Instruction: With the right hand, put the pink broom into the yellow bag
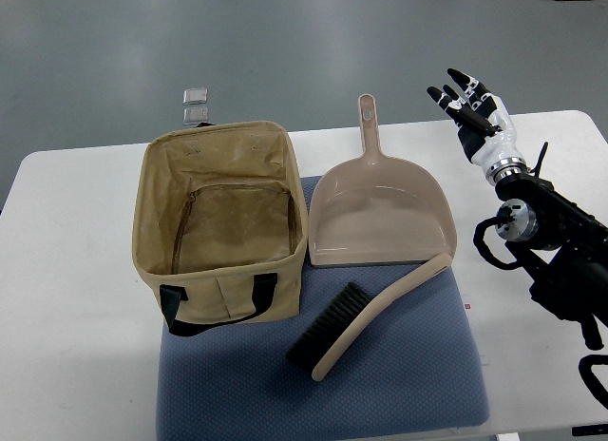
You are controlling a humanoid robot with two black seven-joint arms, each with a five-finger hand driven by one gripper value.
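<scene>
A pink hand broom (366, 315) with black bristles lies slanted on the blue mat (399, 384), just in front of the pink dustpan (380, 213). The yellow-tan bag (223, 230) stands open to the left of both, its inside empty as far as I see. My right hand (467, 101) hovers over the table's far right, up and to the right of the dustpan, fingers spread and holding nothing. It is well apart from the broom. The left arm does not show.
The white table (66, 298) carries the mat. The bag's black handle (190, 308) hangs over its front side. Two small grey squares (196, 105) lie on the floor beyond the table's far edge. My right forearm (556, 246) crosses the table's right side.
</scene>
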